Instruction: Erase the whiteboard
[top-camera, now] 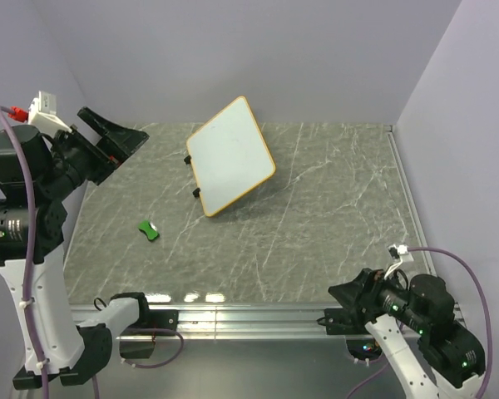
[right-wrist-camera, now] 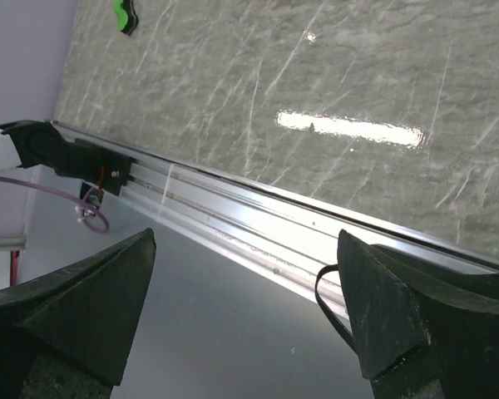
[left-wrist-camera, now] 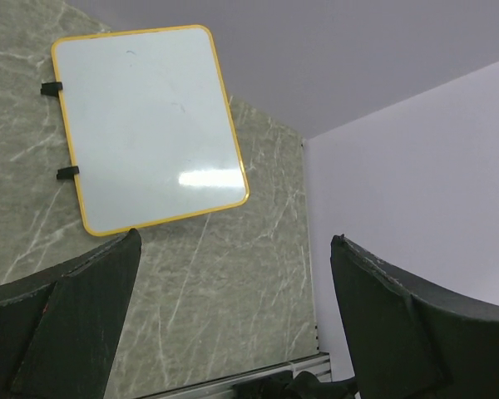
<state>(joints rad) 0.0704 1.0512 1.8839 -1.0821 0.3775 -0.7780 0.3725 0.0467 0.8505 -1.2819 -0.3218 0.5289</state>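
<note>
Whiteboard (top-camera: 231, 155) rests on table (top-camera: 333, 216) toward twelve o'clock, face up. Eraser (top-camera: 149, 229) lies well apart at its eight o'clock. Left gripper (left-wrist-camera: 234, 245) spread wide, holding nothing. Right gripper (right-wrist-camera: 245, 241) likewise spread, over near rail (right-wrist-camera: 233, 208).

Top external: high behind the near edge, looking down over the whole surface (top-camera: 316, 216). Left wrist: raised at the far left corner, facing the right edge, the whiteboard (left-wrist-camera: 145, 125) at mid range; top view shares it. Right wrist: low, close off the near right corner, facing left along the near-edge rail (right-wrist-camera: 233, 208); green eraser (right-wrist-camera: 126, 14) shared with top.
</note>
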